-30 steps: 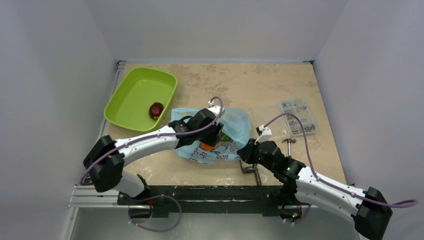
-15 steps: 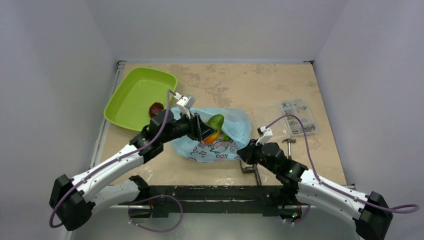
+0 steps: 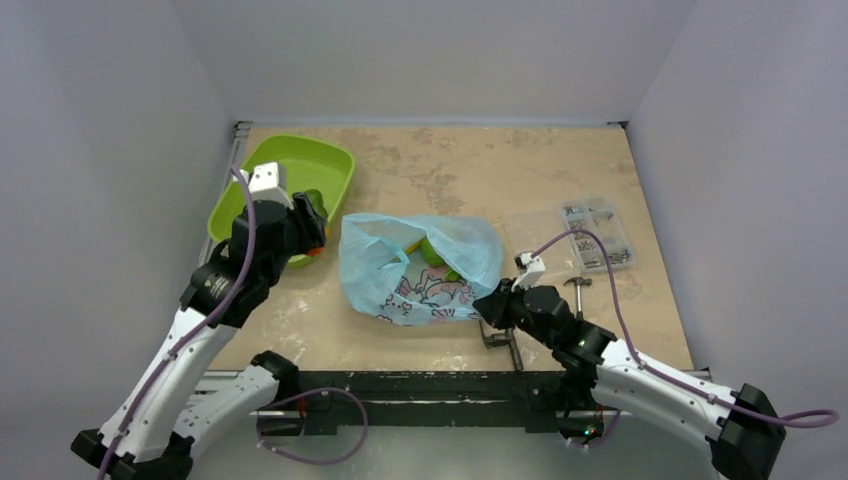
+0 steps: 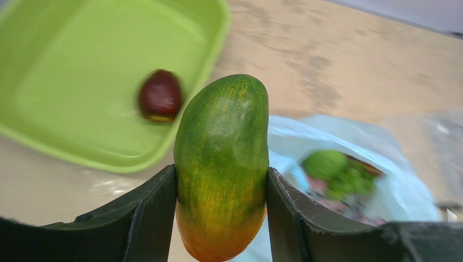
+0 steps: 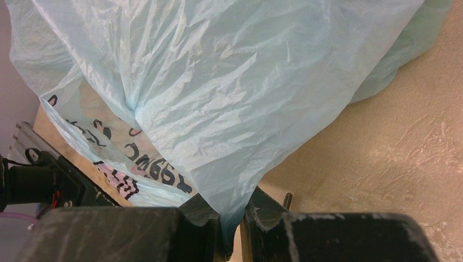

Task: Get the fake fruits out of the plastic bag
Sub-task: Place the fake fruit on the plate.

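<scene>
the left gripper clamped a green-orange fruit, the lime tray just ahead and below it. the right gripper pinched the plastic bag by its edge, more green fruit inside. it looked like mid-carry to me; next it'd need to clear the tray's rim and let go.

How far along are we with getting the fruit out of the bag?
Done: one dark red fruit lies in the lime-green tray. In hand: the left gripper is shut on a green-and-orange mango near the tray, and the right gripper pinches the plastic bag. Left: a round green fruit and other green pieces show inside the bag.
</scene>
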Motion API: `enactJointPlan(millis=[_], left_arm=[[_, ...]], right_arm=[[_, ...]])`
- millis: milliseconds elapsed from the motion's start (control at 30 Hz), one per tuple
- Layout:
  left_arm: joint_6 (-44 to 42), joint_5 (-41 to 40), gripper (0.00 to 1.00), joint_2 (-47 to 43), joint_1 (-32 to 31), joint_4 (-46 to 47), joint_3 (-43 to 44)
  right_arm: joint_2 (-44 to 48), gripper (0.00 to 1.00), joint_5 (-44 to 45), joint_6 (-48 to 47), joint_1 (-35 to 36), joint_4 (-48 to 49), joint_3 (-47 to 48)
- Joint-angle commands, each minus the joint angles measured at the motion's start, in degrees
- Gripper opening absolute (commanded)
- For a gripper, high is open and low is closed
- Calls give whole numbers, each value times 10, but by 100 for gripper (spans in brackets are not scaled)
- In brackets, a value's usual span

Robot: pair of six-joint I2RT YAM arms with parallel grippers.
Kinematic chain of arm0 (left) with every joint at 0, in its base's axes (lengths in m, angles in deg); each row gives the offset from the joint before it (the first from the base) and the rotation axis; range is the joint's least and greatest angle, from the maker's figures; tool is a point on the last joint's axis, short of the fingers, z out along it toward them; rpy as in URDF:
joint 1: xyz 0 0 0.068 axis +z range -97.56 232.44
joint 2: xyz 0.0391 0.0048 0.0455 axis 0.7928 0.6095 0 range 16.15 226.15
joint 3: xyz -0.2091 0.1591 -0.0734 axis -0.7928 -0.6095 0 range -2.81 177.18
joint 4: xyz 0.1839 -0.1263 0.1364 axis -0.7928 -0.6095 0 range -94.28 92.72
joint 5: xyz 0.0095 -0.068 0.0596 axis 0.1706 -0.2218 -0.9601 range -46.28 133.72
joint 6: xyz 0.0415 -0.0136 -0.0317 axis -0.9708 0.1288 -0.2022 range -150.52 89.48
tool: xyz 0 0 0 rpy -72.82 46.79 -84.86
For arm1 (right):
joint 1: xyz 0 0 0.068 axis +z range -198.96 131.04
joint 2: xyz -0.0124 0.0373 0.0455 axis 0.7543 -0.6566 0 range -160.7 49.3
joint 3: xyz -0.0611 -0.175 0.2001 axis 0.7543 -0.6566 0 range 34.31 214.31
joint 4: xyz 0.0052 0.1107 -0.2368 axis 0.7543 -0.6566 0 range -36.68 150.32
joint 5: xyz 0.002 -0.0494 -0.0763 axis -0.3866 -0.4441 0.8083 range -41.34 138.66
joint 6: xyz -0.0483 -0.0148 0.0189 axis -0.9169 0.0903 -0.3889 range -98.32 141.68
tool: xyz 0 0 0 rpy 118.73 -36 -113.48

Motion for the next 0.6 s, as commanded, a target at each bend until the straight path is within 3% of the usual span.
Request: enactJointPlan(millis=[0,100,300,500,567], left_arm=[[-45,-70,0,77,126,-61,25],[-69,-30,0,126,210,-20,18],[-151,-25,0,262,292,78,5],[-107,200,0,382,393,73,47],[-106,226,10,401,401,79,51]], right_arm=[[10,11,-9,-11,2,25,-5],[19,11,-8,-11,2,23,-6],[18,11,-10,-13,2,19,-4],[26,11,-4,-10,2,20,-8],[23,11,-3,-10,2,19,-7]])
